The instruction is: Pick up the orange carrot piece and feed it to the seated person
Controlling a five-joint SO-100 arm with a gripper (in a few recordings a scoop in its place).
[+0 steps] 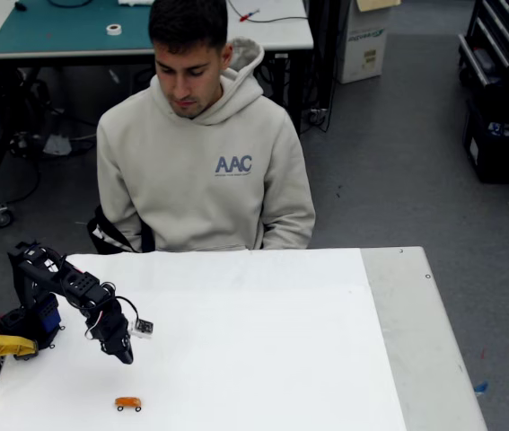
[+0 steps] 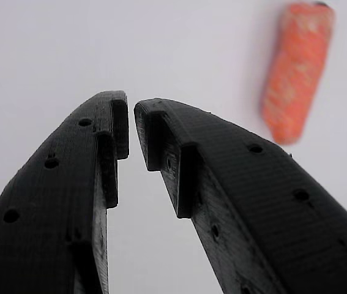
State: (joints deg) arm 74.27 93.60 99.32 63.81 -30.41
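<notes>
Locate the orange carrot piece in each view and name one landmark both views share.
Fixed view: the orange carrot piece lies on the white table, near the bottom edge, below the gripper.
Wrist view: upper right, right of the fingertips, not between them.
Shared landmark: the black gripper.

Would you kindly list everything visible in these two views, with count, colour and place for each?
carrot piece: one, orange, lying on the white table near its front edge in the fixed view; at upper right in the wrist view, apart from the gripper.
table: one, white top with a grey strip along its right side.
clamp-like part: one, yellow, at the table's left edge by the arm's base.
tape roll: one, white, on the green mat of the far desk.
seated person: one, beige hoodie with blue lettering, behind the table, looking down.
gripper: one, black, above the table behind the carrot piece; jaws nearly closed, holding nothing.
</notes>
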